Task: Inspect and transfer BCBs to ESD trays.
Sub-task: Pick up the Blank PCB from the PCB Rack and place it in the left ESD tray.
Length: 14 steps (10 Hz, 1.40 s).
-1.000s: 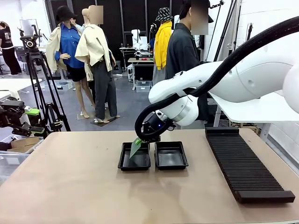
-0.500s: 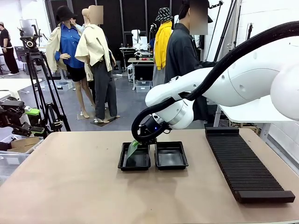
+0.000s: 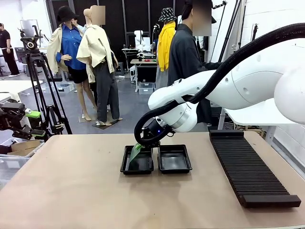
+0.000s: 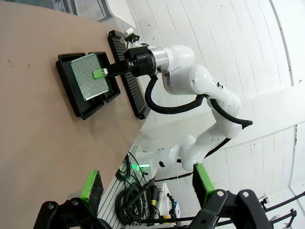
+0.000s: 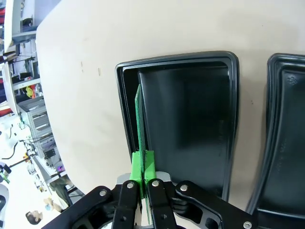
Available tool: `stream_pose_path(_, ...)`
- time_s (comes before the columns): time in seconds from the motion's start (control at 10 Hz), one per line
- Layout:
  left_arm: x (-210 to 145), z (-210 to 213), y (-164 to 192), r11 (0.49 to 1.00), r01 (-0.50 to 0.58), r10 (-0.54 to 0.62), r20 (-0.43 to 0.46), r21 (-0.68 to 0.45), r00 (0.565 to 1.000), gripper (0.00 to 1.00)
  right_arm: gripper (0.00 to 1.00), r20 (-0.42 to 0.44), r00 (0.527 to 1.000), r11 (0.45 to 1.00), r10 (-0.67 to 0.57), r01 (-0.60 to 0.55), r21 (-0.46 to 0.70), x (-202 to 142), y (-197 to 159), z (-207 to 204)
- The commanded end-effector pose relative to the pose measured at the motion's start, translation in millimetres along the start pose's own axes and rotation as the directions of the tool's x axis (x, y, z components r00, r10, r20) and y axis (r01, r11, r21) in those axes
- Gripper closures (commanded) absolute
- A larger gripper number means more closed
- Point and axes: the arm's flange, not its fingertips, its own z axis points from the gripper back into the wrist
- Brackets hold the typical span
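A green BCB (image 3: 137,151) hangs tilted over the left of two black ESD trays (image 3: 137,172), its lower edge inside the tray. My right gripper (image 3: 143,143) is shut on the board's upper edge. In the right wrist view the BCB (image 5: 139,119) stands edge-on along the tray's (image 5: 176,56) left wall, pinched between the green pads of the right gripper (image 5: 143,167). The second tray (image 3: 175,171) beside it holds nothing. From the left wrist view the board's (image 4: 90,76) dotted face shows over the trays (image 4: 78,107), and my left gripper (image 4: 147,183) is open, far off.
A long black ribbed rack (image 3: 252,171) lies along the table's right side. A person in a dark shirt (image 3: 183,57) stands behind the far edge. A camera tripod (image 3: 38,86) stands off the table's left. Bare brown tabletop (image 3: 71,191) spreads in front.
My right gripper carried the BCB a little left and down into the left tray, then held still. The left gripper has not changed.
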Motion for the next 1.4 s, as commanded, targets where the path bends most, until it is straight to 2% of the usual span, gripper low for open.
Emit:
stream_pose_path(0.0, 0.3, 1.5, -0.4, 1.000, 0.002, -0.002, 0.011, 0.006, 1.000, 0.00, 1.00, -0.004, 1.000, 1.000, 0.000, 0.000, 0.001, -0.6, 1.0, 0.7)
stream_pose_path(0.7, 0.3, 1.5, -0.4, 1.000, 0.002, -0.002, 0.011, 0.006, 1.000, 0.00, 1.00, 0.000, 1.000, 1.000, 0.000, 0.000, 0.000, 0.0, 0.0, 0.0)
stream_pose_path(0.9, 0.3, 1.5, -0.4, 1.000, 0.002, -0.002, 0.011, 0.006, 1.000, 0.00, 1.00, 0.029, 0.999, 0.998, -0.029, 0.031, -0.055, 4.8, -3.8, -11.8)
stream_pose_path(1.3, 0.3, 1.5, -0.4, 1.000, 0.002, -0.002, 0.011, 0.006, 1.000, 0.00, 1.00, 0.031, 0.999, 0.999, -0.038, 0.038, -0.009, 2.5, -10.0, -23.3)
